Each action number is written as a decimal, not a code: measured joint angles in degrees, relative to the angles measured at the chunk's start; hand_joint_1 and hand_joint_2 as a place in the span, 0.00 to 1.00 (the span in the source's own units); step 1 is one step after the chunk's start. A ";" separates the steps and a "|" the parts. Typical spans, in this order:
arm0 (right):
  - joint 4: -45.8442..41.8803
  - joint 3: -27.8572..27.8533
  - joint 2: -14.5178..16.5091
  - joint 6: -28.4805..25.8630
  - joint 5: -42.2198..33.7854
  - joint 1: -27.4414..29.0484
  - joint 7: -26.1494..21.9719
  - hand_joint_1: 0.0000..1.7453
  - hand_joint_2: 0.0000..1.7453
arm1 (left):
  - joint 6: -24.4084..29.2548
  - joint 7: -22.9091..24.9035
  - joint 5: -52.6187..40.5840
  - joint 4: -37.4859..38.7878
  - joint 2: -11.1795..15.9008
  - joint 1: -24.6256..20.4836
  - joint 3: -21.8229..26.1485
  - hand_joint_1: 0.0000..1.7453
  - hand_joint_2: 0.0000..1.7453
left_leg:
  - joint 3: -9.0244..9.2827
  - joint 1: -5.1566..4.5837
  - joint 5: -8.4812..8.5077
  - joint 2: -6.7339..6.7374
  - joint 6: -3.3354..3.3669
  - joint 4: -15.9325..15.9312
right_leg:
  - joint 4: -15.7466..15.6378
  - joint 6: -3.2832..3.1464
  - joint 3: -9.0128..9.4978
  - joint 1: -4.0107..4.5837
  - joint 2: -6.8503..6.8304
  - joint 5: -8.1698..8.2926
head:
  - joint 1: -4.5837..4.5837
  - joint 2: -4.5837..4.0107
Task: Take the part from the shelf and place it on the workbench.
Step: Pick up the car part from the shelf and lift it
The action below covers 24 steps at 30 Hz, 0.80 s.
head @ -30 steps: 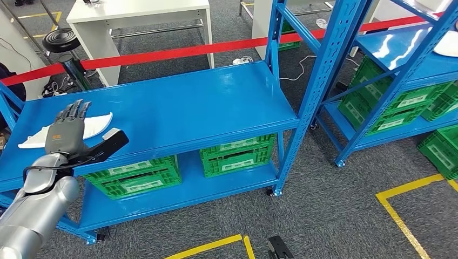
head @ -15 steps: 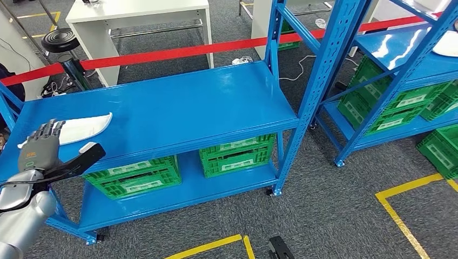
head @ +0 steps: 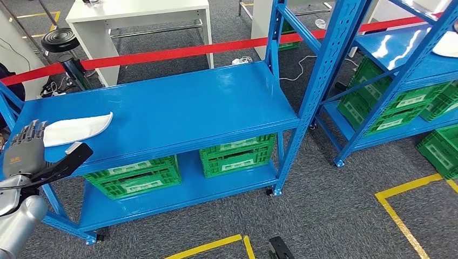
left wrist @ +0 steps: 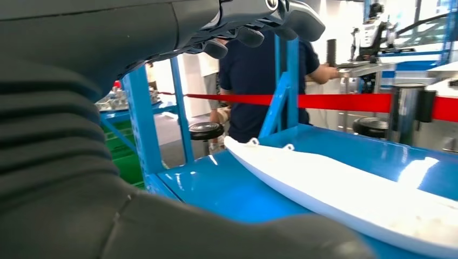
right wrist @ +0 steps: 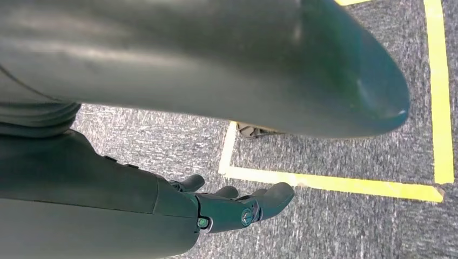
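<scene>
White curved part [head: 75, 129] lies flat on blue workbench top shelf [head: 178, 110], left end. Left hand [head: 29, 154] beside it, fingers spread, empty, not touching. Right hand [right wrist: 227, 208] hangs over carpet, fingers loosely extended, empty. Green crates [head: 237, 155] sit on lower shelf, contents hidden.

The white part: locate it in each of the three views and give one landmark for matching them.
Head view: white part lies on the blue workbench top, far left, just beyond the left hand.
Left wrist view: white part runs across the blue top.
Right wrist view: not in it.
Shared landmark: red barrier tape.
</scene>
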 joint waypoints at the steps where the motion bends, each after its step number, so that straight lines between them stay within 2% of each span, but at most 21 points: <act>1: 0.00 0.00 0.00 0.00 0.01 0.01 -0.06 0.00 0.00 | 0.02 -0.02 -0.07 -0.02 0.06 -0.04 0.15 0.00 0.00 | -0.12 -0.06 0.02 0.02 0.20 -0.16 | 0.12 0.18 0.09 -0.03 0.00 0.22 | 0.01 0.00; 4: -0.01 0.00 -0.03 0.00 0.12 0.03 -0.07 0.00 0.00 | 0.17 -0.28 -0.27 -0.19 0.22 -0.11 0.39 0.00 0.00 | 0.72 0.20 -0.06 0.06 1.17 -1.30 | 1.29 0.80 -0.08 0.04 -0.09 0.81 | 0.06 0.00; 5: -0.02 0.00 -0.05 0.01 0.15 0.01 -0.03 0.00 0.00 | 0.24 -0.43 -0.32 -0.28 0.25 -0.20 0.45 0.00 0.00 | 1.32 0.37 -0.17 0.08 1.49 -1.58 | 2.57 0.88 -0.76 0.08 -0.13 0.22 | 0.08 0.00; 6: -0.02 0.00 -0.08 0.02 0.15 -0.02 0.02 0.00 0.00 | 0.30 -0.56 -0.41 -0.35 0.27 -0.30 0.50 0.00 0.00 | 1.77 0.48 -0.28 0.12 1.72 -1.76 | 4.84 0.94 -2.01 0.09 -0.17 -0.91 | 0.08 0.00; 8: -0.01 0.00 -0.11 0.04 0.08 0.04 0.08 0.00 0.00 | 0.33 -0.68 -0.65 -0.42 0.32 -0.37 0.57 0.00 0.00 | 2.05 0.52 -0.47 0.19 1.86 -1.74 | 11.31 1.12 -5.78 0.09 -0.19 -3.74 | 0.13 0.00; 9: -0.01 0.00 -0.12 0.04 0.03 0.11 0.10 0.00 0.00 | 0.33 -0.68 -0.75 -0.41 0.33 -0.29 0.57 0.00 0.00 | 2.17 0.55 -0.62 0.19 1.76 -1.71 | 13.91 1.26 -7.54 0.02 -0.20 -4.52 | 0.14 0.00; 10: -0.01 0.00 -0.14 0.04 0.00 0.17 0.11 0.00 0.00 | 0.32 -0.67 -0.84 -0.41 0.33 -0.17 0.57 0.00 0.00 | 2.33 0.62 -0.82 0.16 1.55 -1.66 | 14.93 1.38 -8.58 -0.09 -0.21 -4.41 | 0.16 0.00; 11: -0.01 0.00 -0.16 0.04 -0.03 0.20 0.10 0.00 0.00 | 0.29 -0.63 -0.96 -0.40 0.33 -0.08 0.57 0.00 0.00 | 2.59 0.75 -1.08 0.14 1.19 -1.56 | 13.88 1.57 -8.60 -0.27 -0.24 -3.17 | 0.16 0.00; 13: -0.01 0.00 -0.20 0.04 -0.07 0.23 0.07 0.00 0.00 | 0.22 -0.37 -1.17 -0.40 0.34 -0.02 0.57 0.00 0.00 | 3.27 1.12 -1.99 0.16 0.26 -1.13 | 7.28 2.16 -6.16 -0.74 -0.27 0.97 | 0.15 0.00; 14: 0.03 0.00 -0.17 0.04 -0.08 0.22 0.10 0.00 0.00 | 0.20 -0.20 -1.24 -0.40 0.37 -0.06 0.58 0.00 0.00 | 3.49 1.23 -2.53 0.16 -0.26 -0.78 | 4.03 2.25 -4.90 -0.76 -0.27 1.85 | 0.18 0.00; 15: 0.08 0.00 -0.14 0.05 -0.09 0.19 0.28 0.00 0.00 | 0.22 -0.06 -1.26 -0.41 0.44 -0.10 0.59 0.00 0.00 | 3.55 1.25 -3.03 0.19 -0.74 -0.55 | 2.02 1.88 -3.96 -0.73 -0.25 2.05 | 0.18 0.00; 16: 0.11 -0.01 -0.11 0.05 -0.08 0.19 0.54 0.00 0.00 | 0.25 0.07 -1.28 -0.42 0.51 -0.12 0.60 0.00 0.00 | 3.69 1.21 -3.39 0.20 -1.21 -0.41 | 1.40 1.23 -3.57 -0.58 -0.19 1.40 | 0.13 0.00; 18: 0.15 -0.03 -0.10 -0.01 -0.05 0.22 1.09 0.00 0.00 | 0.36 0.15 -1.40 -0.48 0.64 -0.14 0.62 0.00 0.00 | 3.99 1.21 -3.62 0.19 -2.00 -0.08 | 1.37 -0.42 -2.79 -0.38 -0.11 0.61 | 0.04 0.00; 19: 0.15 -0.05 -0.12 -0.03 -0.04 0.26 1.21 0.00 0.00 | 0.41 0.13 -1.46 -0.52 0.67 -0.15 0.63 0.00 0.00 | 3.81 1.32 -3.34 0.26 -2.33 0.93 | 1.29 -0.98 -2.16 -0.33 -0.07 0.29 | -0.05 0.00; 20: 0.15 -0.06 -0.13 -0.06 -0.03 0.25 1.32 0.00 0.00 | 0.46 0.07 -1.50 -0.56 0.73 -0.20 0.66 0.00 0.00 | 2.89 1.42 -2.94 0.34 -2.58 2.82 | 1.16 -1.43 -1.39 -0.30 -0.03 -0.13 | -0.12 0.00; 22: 0.15 -0.07 -0.15 -0.04 -0.02 0.15 1.73 0.00 0.00 | 0.52 -0.01 -1.43 -0.58 0.86 -0.27 0.84 0.00 0.00 | -1.17 1.49 -2.84 0.50 -2.90 8.90 | 0.88 -2.04 0.23 -0.21 0.04 -1.11 | -0.27 0.00; 24: 0.15 -0.07 -0.15 -0.04 0.00 0.12 2.66 0.00 0.00 | 0.54 0.00 -1.30 -0.49 0.99 -0.20 1.13 0.00 0.00 | -6.18 1.45 -5.10 0.50 -2.92 14.27 | 0.72 -2.38 1.84 0.00 0.11 -2.31 | -0.29 0.00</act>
